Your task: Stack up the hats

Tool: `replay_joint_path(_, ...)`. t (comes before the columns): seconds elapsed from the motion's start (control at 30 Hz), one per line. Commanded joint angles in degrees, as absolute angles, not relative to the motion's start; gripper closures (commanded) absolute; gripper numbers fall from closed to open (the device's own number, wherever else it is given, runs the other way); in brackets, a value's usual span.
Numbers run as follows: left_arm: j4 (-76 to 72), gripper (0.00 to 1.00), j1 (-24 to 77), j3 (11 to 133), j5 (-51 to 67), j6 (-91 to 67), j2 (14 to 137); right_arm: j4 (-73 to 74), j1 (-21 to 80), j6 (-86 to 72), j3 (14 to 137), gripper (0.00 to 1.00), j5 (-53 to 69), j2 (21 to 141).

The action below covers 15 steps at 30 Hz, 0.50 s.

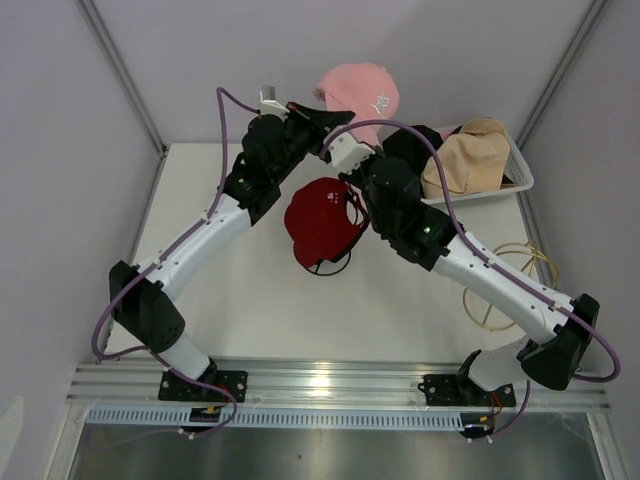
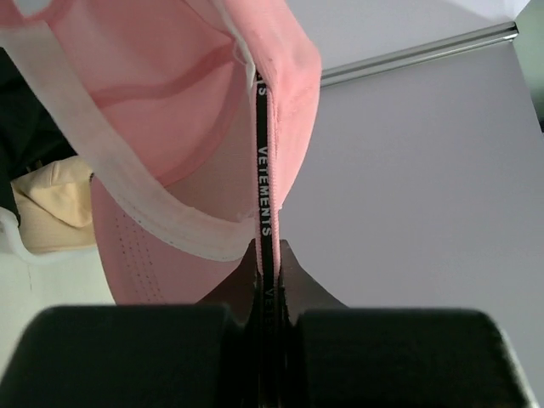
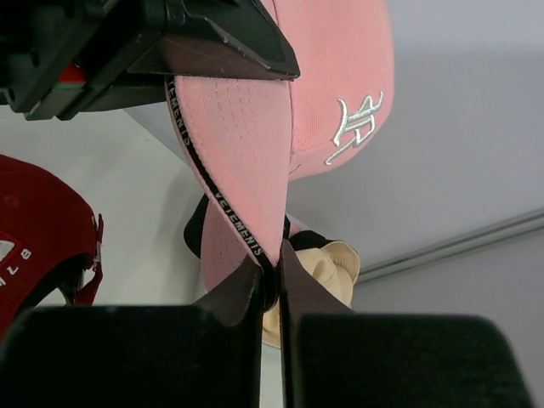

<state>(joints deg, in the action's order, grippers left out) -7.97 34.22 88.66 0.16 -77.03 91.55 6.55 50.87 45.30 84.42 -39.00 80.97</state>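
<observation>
**Two arms share one cap over the back of the surface**

A pink fabric baseball cap (image 1: 362, 92) hangs in the air near the far edge of the white surface (image 1: 250, 290), held by its brim from two sides. The left tool (image 2: 268, 255) is pressed together on the brim's black lettered edge tape. The right tool (image 3: 270, 274) pinches the same edge a little further along. A red fabric baseball cap (image 1: 322, 222) lies on the surface nearer the arm bases and looks like the base of the stack. A tan soft bucket hat (image 1: 468, 158) and a black soft hat (image 1: 412, 142) sit in a white plastic mesh basket (image 1: 522, 170) at the right.

The risk lies in the shared grip. Both tools bite only the thin rim of the brim. If the arms move out of step, the brim could twist or slide out of one pinch, leaving the cap swinging from the other. The wrists are crowded close, and a careless turn could knock them together. Lowered askew, the pink crown could land off the red one and slide aside.

Much is unseen. The right arm covers part of the red cap and most of the black hat. The overhead view shows neither tool's tips clearly. Pale loops (image 1: 510, 280) beside the right arm are too thin to identify.
</observation>
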Motion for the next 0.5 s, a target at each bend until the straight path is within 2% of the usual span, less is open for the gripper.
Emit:
replay_joint_path(0.0, -11.7, 0.99, 34.9, 93.0, 2.2, -75.2, 92.5, 4.0, 51.5, 43.5, 86.1, 0.89, -38.1, 78.9)
replay_joint_path(0.03, -12.4, 0.99, 34.5, 93.2, 3.1, -74.5, 92.7, 4.0, 51.4, 42.9, 85.8, 0.66, -37.7, 78.3)
replay_joint_path(0.07, -13.1, 0.99, 34.3, 93.2, 5.3, -74.1, 93.0, 4.7, 51.3, 40.6, 85.6, 0.52, -37.2, 76.7)
replay_joint_path(0.13, -13.9, 0.99, 32.7, 93.4, 8.2, -73.7, 93.3, 6.6, 51.2, 37.1, 86.1, 0.28, -34.0, 74.5)
replay_joint_path(0.2, -14.8, 0.99, 31.3, 93.3, 15.5, -72.3, 93.3, 11.1, 50.6, 31.1, 87.2, 0.17, -30.7, 70.5)
replay_joint_path(0.23, -14.6, 0.99, 29.9, 93.3, 18.8, -71.0, 92.7, 13.0, 50.1, 28.8, 88.9, 0.04, -26.0, 69.0)
replay_joint_path(0.33, -15.8, 0.99, 27.4, 89.6, 30.9, -68.7, 90.4, 18.1, 45.3, 20.7, 90.4, 0.01, -14.5, 63.0)
replay_joint_path(0.47, -15.7, 0.99, 24.7, 83.9, 41.2, -64.6, 83.6, 17.5, 36.8, 12.8, 90.5, 0.00, -8.4, 57.8)
